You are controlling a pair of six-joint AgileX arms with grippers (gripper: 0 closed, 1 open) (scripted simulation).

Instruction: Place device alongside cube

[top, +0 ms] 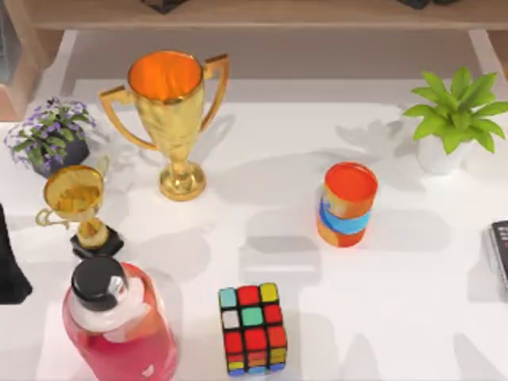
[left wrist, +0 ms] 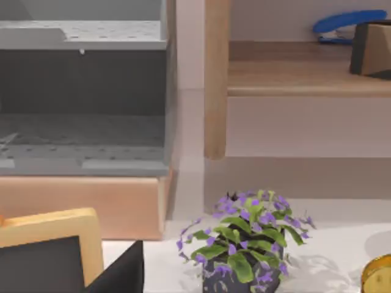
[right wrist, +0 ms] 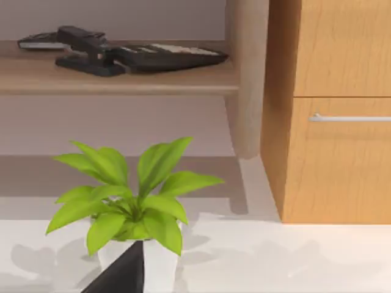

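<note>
Nearest the lens, pink bottle (top: 119, 325) with black cap, just beside left arm (top: 9, 266) at the table's left edge. Farther off from left gripper (left wrist: 119, 271), big gold trophy (top: 171, 119). Straight ahead of right gripper (right wrist: 122, 271), near, green plant (right wrist: 131, 201) in white pot. Well apart from both grippers, orange can (top: 347, 205). Ahead of left gripper, purple-flowered plant (left wrist: 244, 238). Past the bottle from left gripper, cube (top: 252, 329), flat on white table (top: 413, 317). Grip state of either gripper: cannot tell.

The top view's right edge cuts off a dark flat gadget (top: 500, 252), its kind unclear.
</note>
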